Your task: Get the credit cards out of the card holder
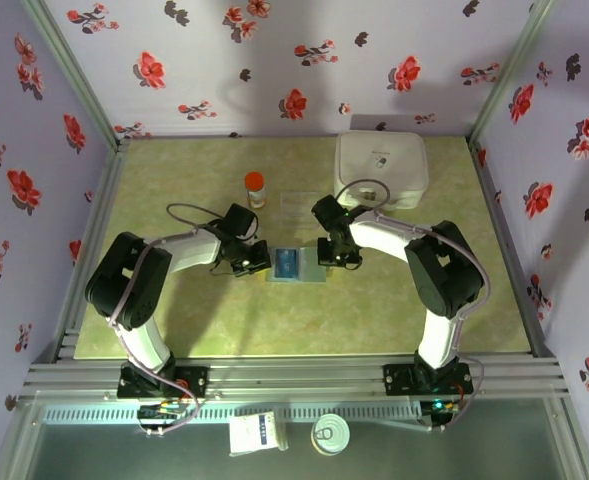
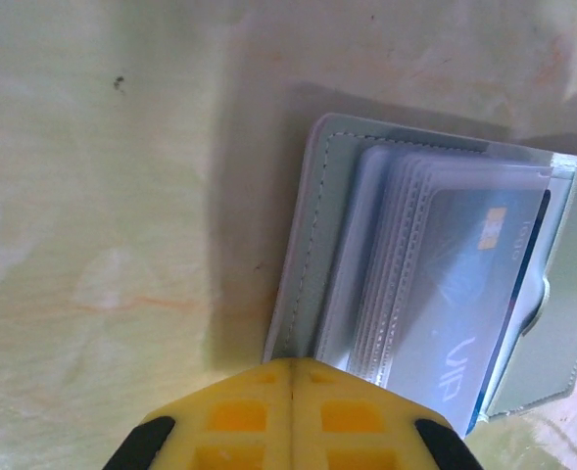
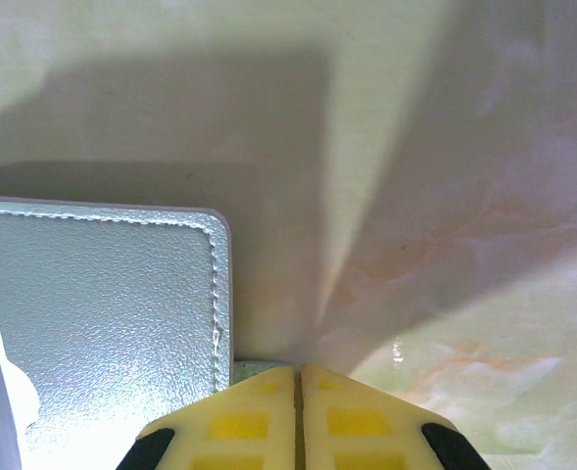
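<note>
Jo: Pale green worktop (image 1: 274, 330), marble-look, bare by the arm bases. Where's the card holder (image 1: 296, 264)?
Sam: Mid-worktop, lying open and flat btwn both hands. Left hand (image 1: 257, 265) is at its left edge, right hand (image 1: 326, 258) at its right edge.
Jo: Hand state?
Sam: Left closed tight, fingers meeting; right nearly closed, a slim gap btwn its fingers; nothing visible btwn them. Tips look pressed onto the holder's edges. Can't tell if either pinches a flap.
Jo: Risks?
Sam: Prob the holder sliding or folding shut once one hand lifts to go for a card, since nothing else pins it. Also the clear sleeves are stacked, so a pinch could catch sleeve + card together and drag the lot.
Jo: How's it look?
Sam: Dull grey-teal, stitched border, w/ a stack of clear sleeves. Of the credit cards (image 2: 455, 284), one blue card w/ a gold chip shows thru the top sleeve, fully tucked in. Others hidden.
Jo: Beyond?
Sam: Orange-capped bottle (image 1: 255, 188), clear sheet (image 1: 299, 205), then white zip case (image 1: 381, 168) at the back; floral walls (image 1: 294, 60) behind.
</note>
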